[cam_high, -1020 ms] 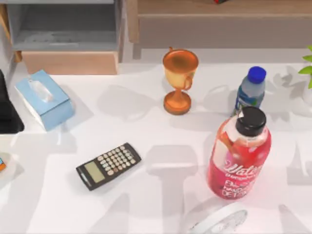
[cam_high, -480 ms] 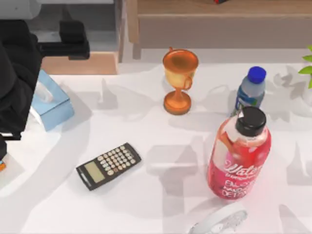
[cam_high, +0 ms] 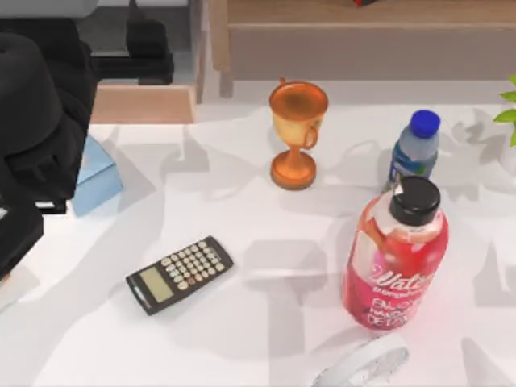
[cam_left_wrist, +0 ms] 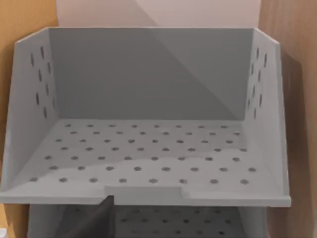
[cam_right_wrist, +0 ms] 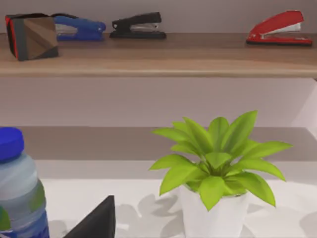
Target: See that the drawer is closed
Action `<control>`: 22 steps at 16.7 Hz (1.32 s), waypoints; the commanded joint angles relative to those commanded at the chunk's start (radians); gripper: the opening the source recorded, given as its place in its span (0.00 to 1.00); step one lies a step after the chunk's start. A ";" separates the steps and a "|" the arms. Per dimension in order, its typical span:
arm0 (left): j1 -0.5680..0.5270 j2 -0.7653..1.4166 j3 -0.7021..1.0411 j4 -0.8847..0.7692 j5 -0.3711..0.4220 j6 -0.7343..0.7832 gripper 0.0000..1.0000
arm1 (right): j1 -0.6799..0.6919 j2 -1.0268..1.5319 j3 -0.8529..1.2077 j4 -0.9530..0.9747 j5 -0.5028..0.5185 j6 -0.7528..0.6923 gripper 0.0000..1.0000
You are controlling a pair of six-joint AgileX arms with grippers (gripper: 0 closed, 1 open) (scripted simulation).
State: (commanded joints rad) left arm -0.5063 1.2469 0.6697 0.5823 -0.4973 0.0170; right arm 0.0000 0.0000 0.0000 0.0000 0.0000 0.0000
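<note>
Drawer (cam_high: 137, 103) at the desk's (cam_high: 242, 210) far left corner in the top view, shut, tan front panel facing the near edge, long axis running left to right. Above it, seen from the left wrist view, a grey perforated tray (cam_left_wrist: 148, 163) with a notch in its front lip, a second perforated level below it.

Left arm (cam_high: 40, 121) reaching over the left side, its gripper (cam_high: 133, 64) in front of the grey trays; jaws' spread cannot be told. Partly covered tissue box (cam_high: 97, 173) just beside the arm.

Right arm parked; a dark finger tip (cam_right_wrist: 96, 220) in the right wrist view, jaws' state not readable there.

Elsewhere on the desk: calculator (cam_high: 179, 274), bronze trophy cup (cam_high: 297, 133), blue-capped water bottle (cam_high: 414, 149), red bottle (cam_high: 395, 262) with white script, partly legible as "Water". Potted green plant (cam_right_wrist: 218, 173) near the right edge, staplers (cam_right_wrist: 136, 26) on a shelf (cam_right_wrist: 158, 62) behind.
</note>
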 joint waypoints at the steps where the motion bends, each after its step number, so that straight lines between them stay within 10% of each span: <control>1: 0.000 0.000 0.000 0.000 0.000 0.000 1.00 | 0.000 0.000 0.000 0.000 0.000 0.000 1.00; 9: 0.321 0.091 -0.084 0.228 0.200 0.319 1.00 | 0.000 0.000 0.000 0.000 0.000 0.000 1.00; 22: 1.155 0.487 -0.237 0.839 0.973 1.300 1.00 | 0.000 0.000 0.000 0.000 0.000 0.000 1.00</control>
State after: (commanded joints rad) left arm 0.6485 1.7343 0.4326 1.4214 0.4757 1.3168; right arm 0.0000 0.0000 0.0000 0.0000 0.0000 0.0000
